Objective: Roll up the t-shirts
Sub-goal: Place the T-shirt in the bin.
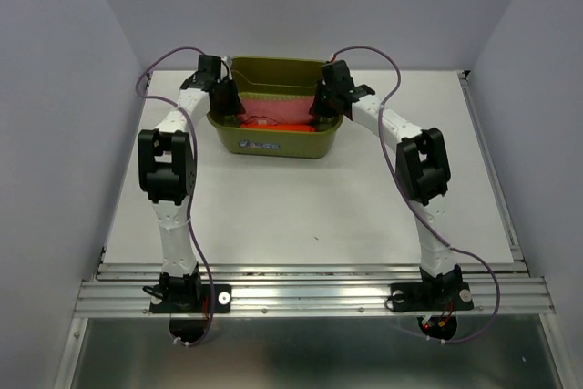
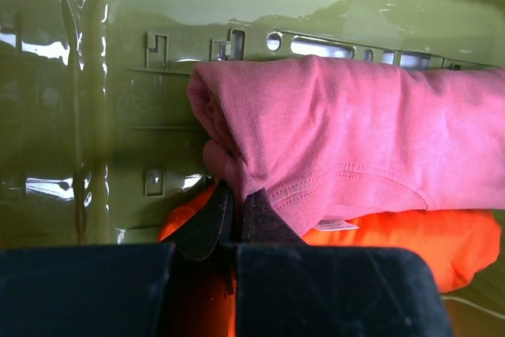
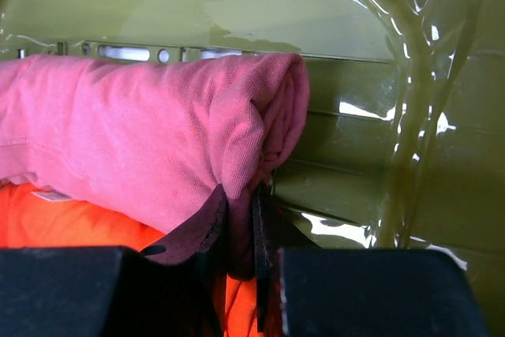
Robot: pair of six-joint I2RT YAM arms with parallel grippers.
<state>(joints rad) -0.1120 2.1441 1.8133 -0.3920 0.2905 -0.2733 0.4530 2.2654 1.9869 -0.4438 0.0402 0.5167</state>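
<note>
In olive tub [image 1: 278, 145], far on table [image 1: 301, 216]: orange t-shirt [image 2: 410, 242] lying left-right. Over it, rose t-shirt [image 2: 355, 140], rolled, long axis left-right, ends pinched by left gripper [image 2: 237, 204] and right gripper [image 3: 241, 204], jaws narrow on cloth.

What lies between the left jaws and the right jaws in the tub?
The pink shirt roll spans it, an end in each set of jaws, as both wrist views show.

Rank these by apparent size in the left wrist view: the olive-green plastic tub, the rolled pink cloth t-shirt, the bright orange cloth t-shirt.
1. olive-green plastic tub, filling the frame
2. rolled pink cloth t-shirt
3. bright orange cloth t-shirt, by its visible part only; the pink one partly covers it
</note>
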